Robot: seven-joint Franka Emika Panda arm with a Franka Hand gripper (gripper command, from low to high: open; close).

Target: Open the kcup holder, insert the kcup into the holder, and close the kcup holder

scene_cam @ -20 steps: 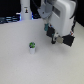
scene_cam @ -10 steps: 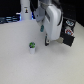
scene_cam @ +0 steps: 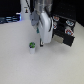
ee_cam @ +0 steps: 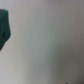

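Kcup [scene_cam: 32, 46], a tiny white cup with a green top, is seen standing upright on the pale desk [scene_cam: 20, 67] in the exterior view, roughly at the middle of the picture. Just beside it, toward the exterior view's right, the white arm [scene_cam: 44, 22] is lowered, and its pincer [scene_cam: 41, 44] is found close to the cup; whether contact is made cannot be told at this resolution. Whether the fingers are apart or together cannot be told either, since the tips are blurred into the arm's dark underside. Farther toward the exterior view's right, the kcup holder [scene_cam: 65, 31] is placed on the desk, a black boxy unit with light trim on its front; its drawers cannot be judged as open or shut from this picture. The arm's own white base column [scene_cam: 25, 9] is seen near the far edge of the desk, well apart from the cup. In the wrist view, only a blurred pale surface is shown, with a dark green shape [ee_cam: 4, 29] cut off at one edge; what it is cannot be told with certainty.
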